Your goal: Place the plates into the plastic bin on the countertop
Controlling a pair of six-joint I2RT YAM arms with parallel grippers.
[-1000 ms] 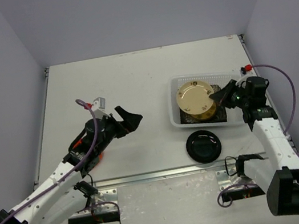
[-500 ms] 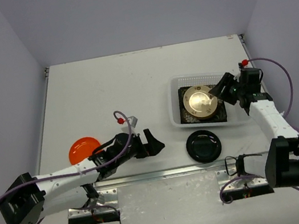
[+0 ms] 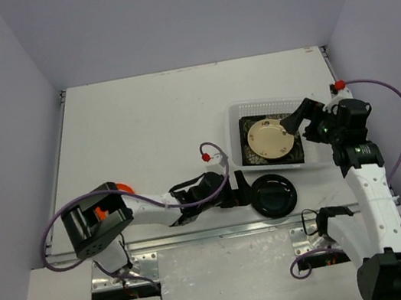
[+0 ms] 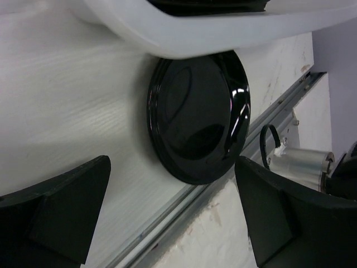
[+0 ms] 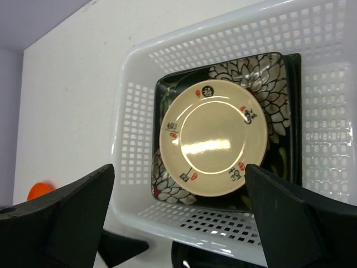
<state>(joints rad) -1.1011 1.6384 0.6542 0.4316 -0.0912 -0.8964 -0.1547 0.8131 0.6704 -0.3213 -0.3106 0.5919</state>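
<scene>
Well left of the plastic bin (image 3: pixel 232 141), the orange plate (image 3: pixel 122 187) waits; the left gripper (image 3: pixel 240 189), jaws apart, faces the glossy black plate (image 3: pixel 273 196) just before the bin (lining up a grasp, I judge); inside, a patterned plate (image 3: pixel 267 139) tops a floral square (image 3: pixel 249 158); the right gripper (image 3: pixel 295 125) hangs spread, empty, at the bin's right; white countertop (image 3: pixel 141 121), lavender walls (image 3: pixel 161 17).

Left arm (image 3: pixel 155 203) stretched out low and flat, reaching rightward from base along near edge. Left claw (image 3: pixel 244 191) at far end, jaws spread wide, nothing between them. Right arm (image 3: pixel 368 186) risen from base, forearm angled forward, wrist bent leftward. Right claw (image 3: pixel 296 122) pointing left and down, jaws wide apart, empty.
</scene>
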